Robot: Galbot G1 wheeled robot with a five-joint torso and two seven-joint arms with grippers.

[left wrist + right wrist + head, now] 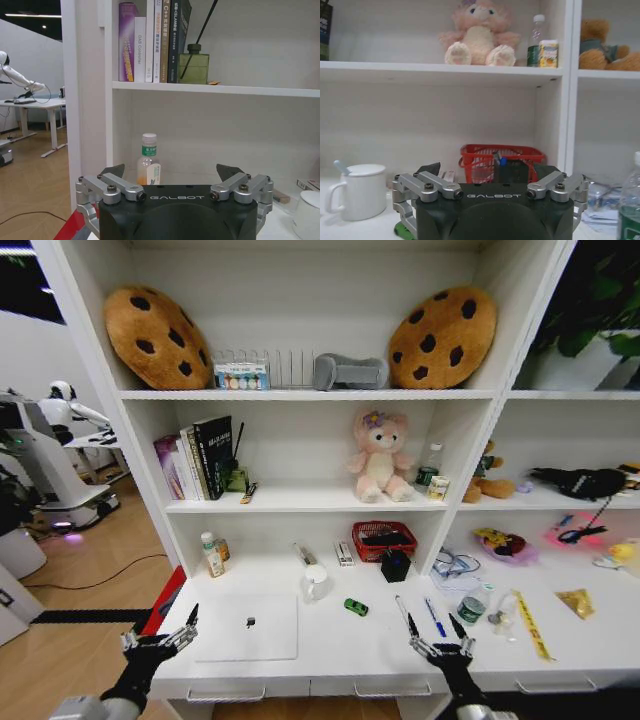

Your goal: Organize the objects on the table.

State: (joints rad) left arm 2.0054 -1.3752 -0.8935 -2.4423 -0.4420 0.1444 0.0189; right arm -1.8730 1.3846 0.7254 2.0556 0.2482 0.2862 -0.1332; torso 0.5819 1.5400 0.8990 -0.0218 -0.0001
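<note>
The left gripper [160,640] hovers at the front left corner of the table [340,655], fingers spread wide, holding nothing. The laptop [248,627] lies closed and flat just to its right, near the front edge, not touching the fingers. The right gripper [440,640] hovers at the front edge right of centre, likewise spread wide and empty. The black pen [401,612] and the blue pen [435,618] lie just beyond its fingertips, side by side, pointing toward the shelf. The green toy car [356,607] sits between the laptop and the pens, apart from both.

Bare table surface extends between the laptop and the right gripper along the front edge. Toward the back stand a white mug [315,583], a black pen holder [395,565] and a red basket [384,539]. A small bottle [211,555] stands at the back left.
</note>
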